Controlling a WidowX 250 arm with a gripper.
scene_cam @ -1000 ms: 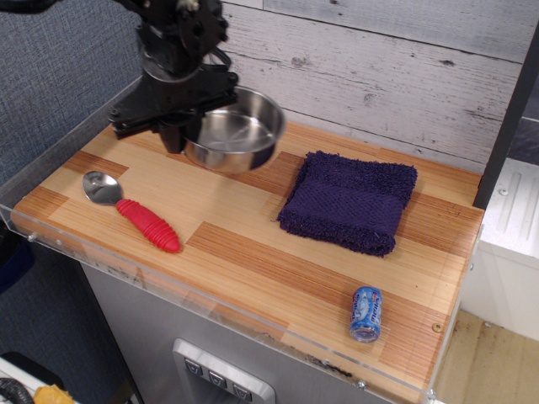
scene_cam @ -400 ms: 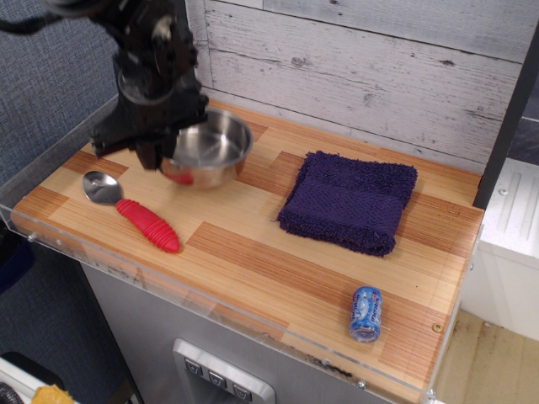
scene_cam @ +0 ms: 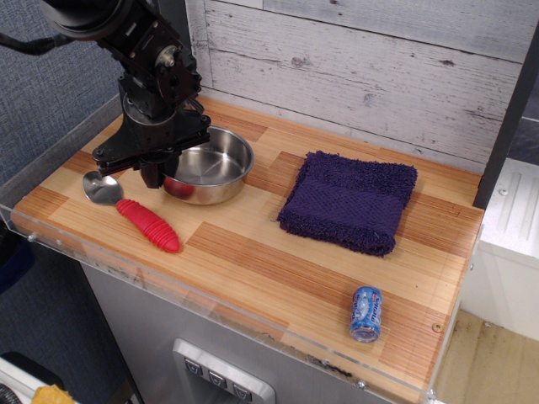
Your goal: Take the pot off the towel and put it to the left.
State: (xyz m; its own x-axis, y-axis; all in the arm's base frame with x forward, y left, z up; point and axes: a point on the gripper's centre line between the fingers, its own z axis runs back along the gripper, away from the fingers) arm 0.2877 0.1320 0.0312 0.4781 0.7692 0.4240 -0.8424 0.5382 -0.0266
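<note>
The shiny steel pot (scene_cam: 215, 164) stands on the wooden table left of the middle, apart from the towel. The dark purple-navy towel (scene_cam: 349, 202) lies folded at the right of the table with nothing on it. My gripper (scene_cam: 157, 173) comes down from the upper left and is at the pot's left rim, with its fingers over the rim and shut on it. The black wrist hides the pot's left wall.
A metal spoon with a red handle (scene_cam: 145, 223) lies just front-left of the pot, its bowl close to my gripper. A small blue can (scene_cam: 366, 313) lies near the front right edge. A clear plastic rim (scene_cam: 50, 151) and a grey plank wall (scene_cam: 379, 76) bound the table.
My gripper has carried the pot down and to the left, from the air near the back wall to the table surface beside the spoon. The towel, the spoon and the can have not moved.
</note>
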